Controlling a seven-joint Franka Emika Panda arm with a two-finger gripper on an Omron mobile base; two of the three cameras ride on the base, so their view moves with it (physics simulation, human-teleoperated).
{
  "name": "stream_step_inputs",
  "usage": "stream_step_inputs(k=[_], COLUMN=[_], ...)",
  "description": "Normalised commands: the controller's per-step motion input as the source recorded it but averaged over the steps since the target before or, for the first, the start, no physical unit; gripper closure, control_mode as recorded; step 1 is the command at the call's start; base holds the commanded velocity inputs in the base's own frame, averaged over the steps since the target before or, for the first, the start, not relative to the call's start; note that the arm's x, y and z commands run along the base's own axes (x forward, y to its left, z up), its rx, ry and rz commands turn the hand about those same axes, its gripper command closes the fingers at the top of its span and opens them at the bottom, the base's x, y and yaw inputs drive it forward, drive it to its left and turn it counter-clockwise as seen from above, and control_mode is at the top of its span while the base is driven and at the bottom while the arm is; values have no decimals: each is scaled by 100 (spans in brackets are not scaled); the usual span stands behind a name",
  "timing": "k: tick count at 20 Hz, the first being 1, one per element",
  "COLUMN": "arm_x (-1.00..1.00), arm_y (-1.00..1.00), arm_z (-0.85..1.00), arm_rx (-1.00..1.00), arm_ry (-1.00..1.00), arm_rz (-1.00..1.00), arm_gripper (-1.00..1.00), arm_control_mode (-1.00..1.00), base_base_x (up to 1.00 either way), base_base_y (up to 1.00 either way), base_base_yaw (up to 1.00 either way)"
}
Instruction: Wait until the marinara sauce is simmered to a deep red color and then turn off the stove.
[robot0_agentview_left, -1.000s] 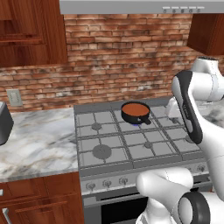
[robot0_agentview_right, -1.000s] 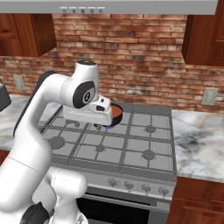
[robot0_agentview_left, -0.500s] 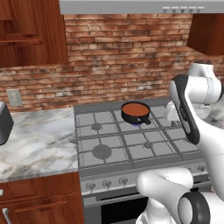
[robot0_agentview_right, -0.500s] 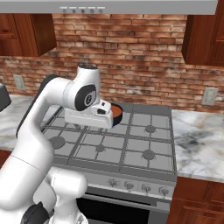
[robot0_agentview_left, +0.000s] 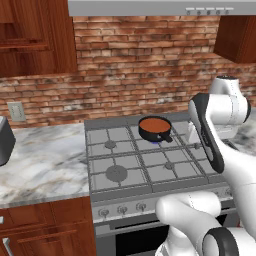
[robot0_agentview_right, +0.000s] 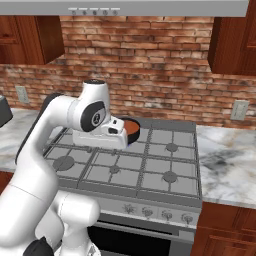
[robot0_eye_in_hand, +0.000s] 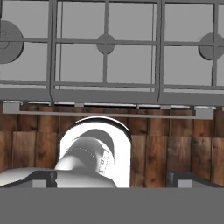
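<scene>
The rendered scene is evenly and brightly lit, with no glare. Only faint, soft shadows are cast. Edges are rendered slightly soft throughout, without distortion.

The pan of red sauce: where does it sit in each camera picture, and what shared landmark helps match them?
Left base view: the pan of sauce sits on the stove's rear middle burner, right of centre.
Right base view: the pan of sauce is partly hidden behind the arm, near the centre.
Hand view: grates, no pan.
Shared landmark: the stove's grates.

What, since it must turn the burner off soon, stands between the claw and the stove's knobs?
Nothing visible: the open claw hangs above the stove, its front knobs uncovered; the marinara sauce sits at the back.
</scene>
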Motion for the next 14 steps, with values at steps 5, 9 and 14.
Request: stream_step_inputs(k=[5,9,14], arm_x=[0,0,0], arm_y=[1,1,0], arm_z=[-5,-2,0], arm_rx=[0,0,0], arm_ry=[0,0,0], arm_rz=[-1,-1,0], arm_gripper=[-100,-100,-100], arm_control_mode=[-100,-100,-100], base_base_x=[0,0,0], base_base_y=[0,0,0], base_base_yaw=[0,0,0])
